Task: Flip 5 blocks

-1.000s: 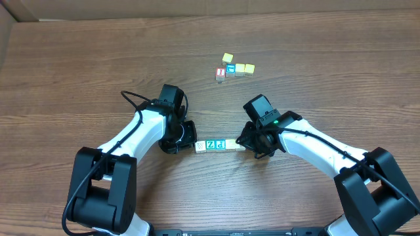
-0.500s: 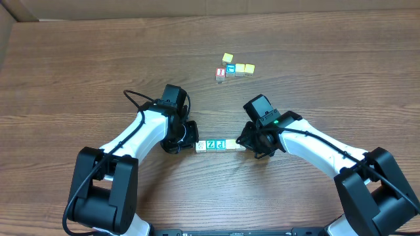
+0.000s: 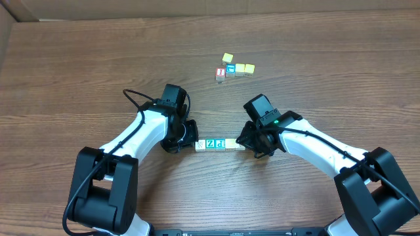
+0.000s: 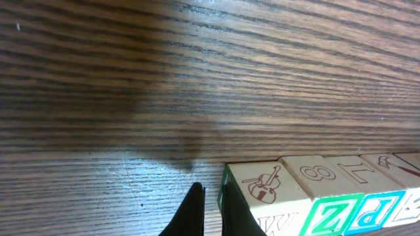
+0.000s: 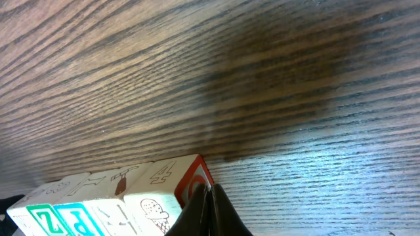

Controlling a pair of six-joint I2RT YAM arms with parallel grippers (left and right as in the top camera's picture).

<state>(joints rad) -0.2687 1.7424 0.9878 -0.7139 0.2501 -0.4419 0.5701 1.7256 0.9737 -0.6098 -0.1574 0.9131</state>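
At the near middle of the table [image 3: 79, 72], my left gripper [image 4: 211, 196] is clenched on nothing. Its thin black tips appear to touch the green-edged end face of the violin block [image 4: 266, 183]. My right gripper [image 5: 207, 208] is likewise closed and empty, with its tips at the red-edged end face of the ice-cream block [image 5: 152, 208]. Between the two ends lie the blocks [image 3: 220, 144] in one straight row, face to face, with the green Z block [image 4: 331, 215] and the blue P block [image 4: 379, 204] in the middle.

I judge the step to be turning the whole row over at once, pinched endwise. To do it well I should press inward evenly from both sides, with my tips low and centred on the end faces, and roll both wrists together. Uneven pressure would likely make the line buckle at a joint and scatter.

The cubes are pale wood with squared, slightly softened edges. They have printed line drawings and numerals on some faces and coloured borders round the letters on others. Such smooth flat sides should slide on one another easily. The tabletop is brown wood grain, matte, with fine streaks running across.

Well apart, farther out, sit the yellow cubes [image 3: 227, 58] and a red-faced cube [image 3: 220, 73], which I leave alone.
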